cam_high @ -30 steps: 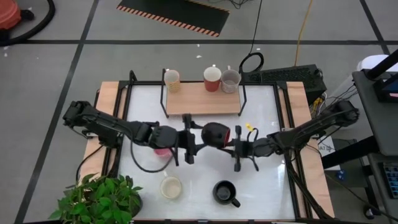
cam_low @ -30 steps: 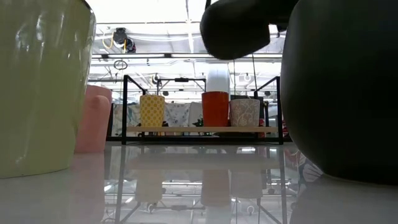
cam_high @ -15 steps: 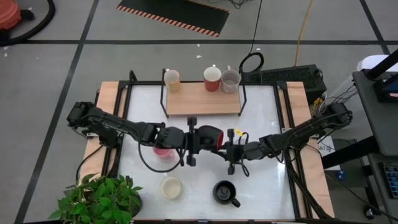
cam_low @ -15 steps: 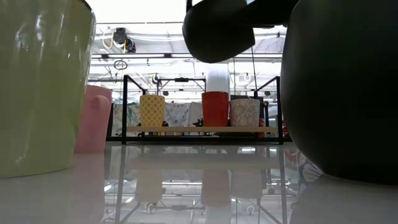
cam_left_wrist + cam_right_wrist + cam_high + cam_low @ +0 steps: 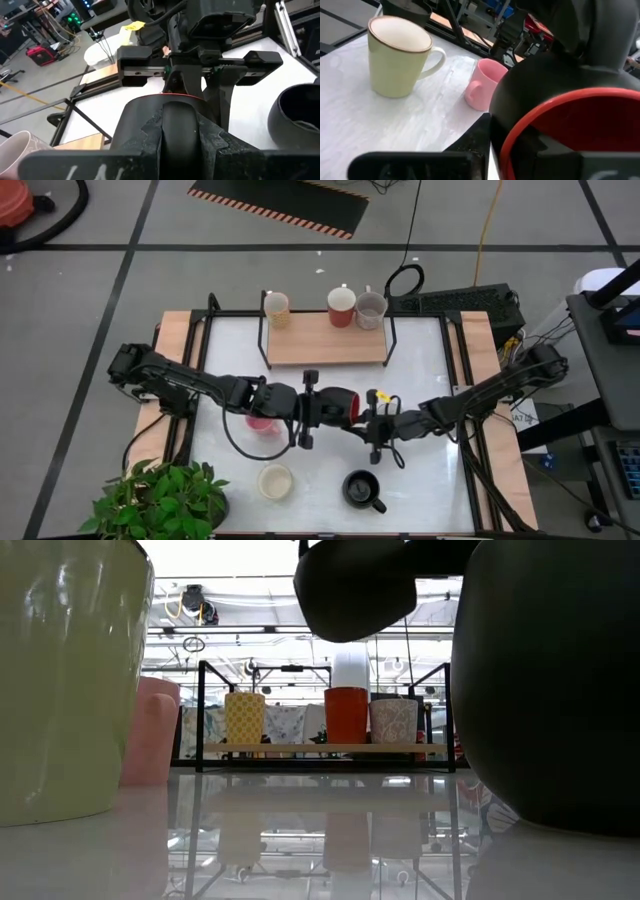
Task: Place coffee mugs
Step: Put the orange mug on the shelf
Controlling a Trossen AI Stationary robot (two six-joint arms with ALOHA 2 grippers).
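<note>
Red-and-black mug [image 5: 340, 405]: held aloft above mid-tabletop [image 5: 420, 360], clasped between jaws of left gripper [image 5: 308, 409] and right gripper [image 5: 372, 423], judged a handover; shelf [image 5: 325, 340] beyond bears three mugs

Both arms are stretched inward over the table's middle — the left gripper [image 5: 310, 408] and right gripper [image 5: 372, 423] are brought nearly face to face.

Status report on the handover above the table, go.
Left gripper closed on the red-and-black mug mid-air. Right gripper at its rim, grip unclear. Pink mug and black mug on the table below.
</note>
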